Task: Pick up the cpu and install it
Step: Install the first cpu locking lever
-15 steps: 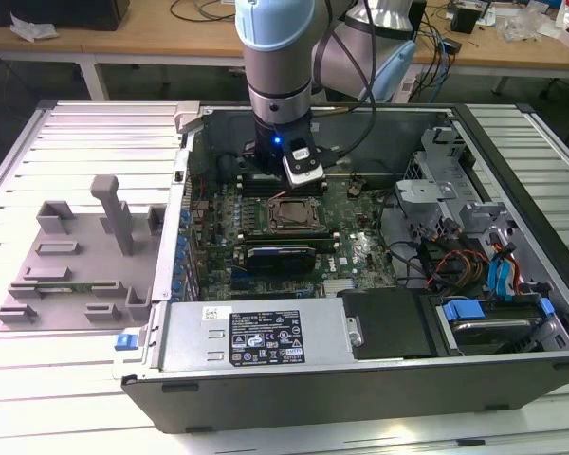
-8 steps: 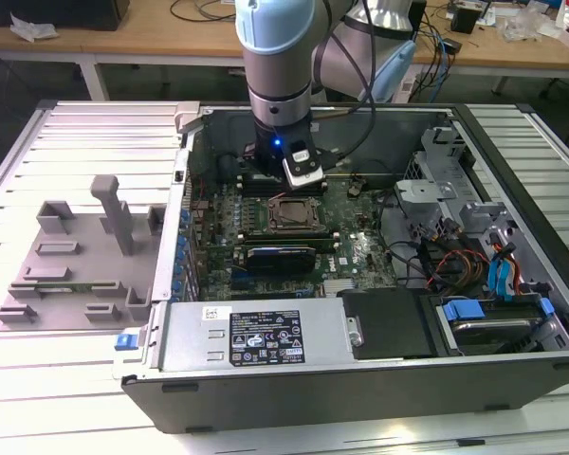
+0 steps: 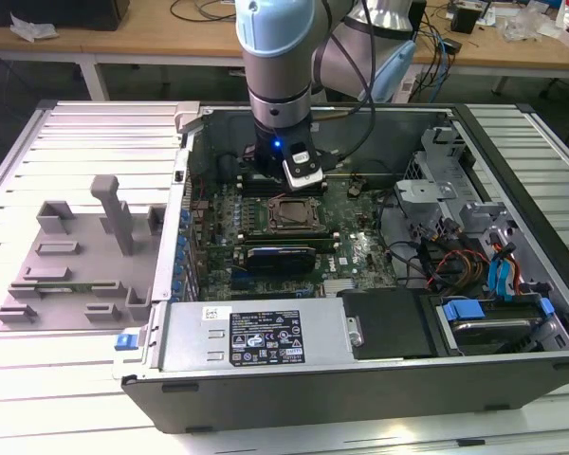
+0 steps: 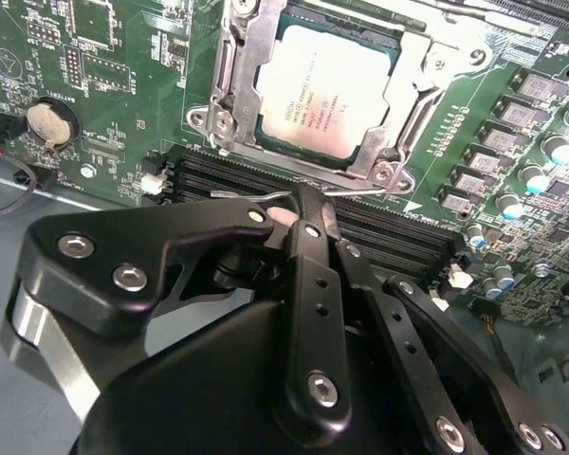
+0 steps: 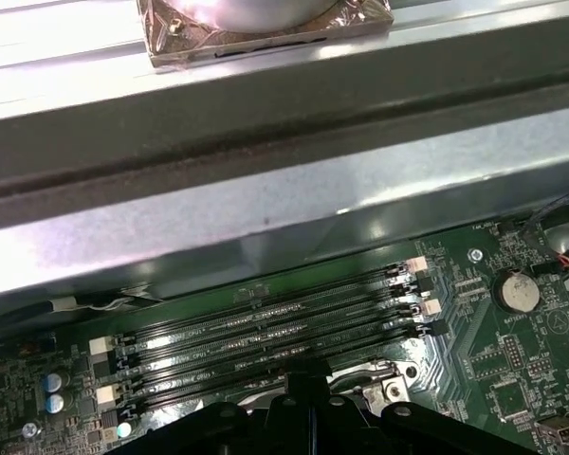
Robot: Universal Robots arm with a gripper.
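Observation:
The cpu [image 4: 322,90], a flat square chip with a silvery top, lies in the motherboard socket with a metal frame [image 4: 223,104] around it. The exterior view has the cpu [image 3: 292,213] mid-board inside the open computer case [image 3: 360,379]. My gripper [image 4: 302,204] hangs just beside the socket, over the black memory slots [image 4: 389,232], its fingers together with nothing between them. It is apart from the cpu. In the exterior view the arm's wrist [image 3: 277,142] stands just behind the socket and hides the fingers.
Memory slots [image 5: 275,332] and a coin battery [image 5: 515,289] lie below the case's back wall [image 5: 266,218]. A power supply [image 3: 266,336] fills the front; drive bays and cables [image 3: 484,265] crowd the exterior view's right. A grey plastic parts holder lies on the table at its left.

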